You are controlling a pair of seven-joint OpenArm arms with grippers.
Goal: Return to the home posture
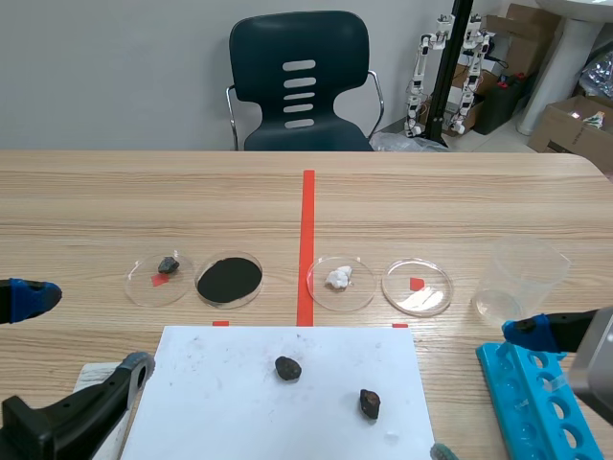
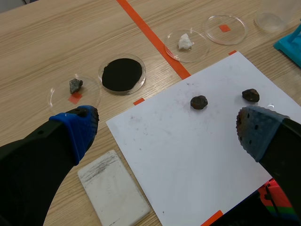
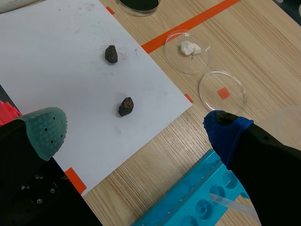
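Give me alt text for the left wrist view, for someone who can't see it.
The left hand hangs open above a white sheet bearing two dark rocks. Beyond it, four clear dishes sit in a row on the wooden table: one holding a grey stone, one black powder, one a white lump, one empty.

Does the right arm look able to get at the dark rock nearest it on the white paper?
Likely yes: the rock lies bare on the paper, ahead of that arm's open jaws, nothing between.

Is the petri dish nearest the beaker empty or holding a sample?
Empty: the petri dish shows only an orange tape square through it.
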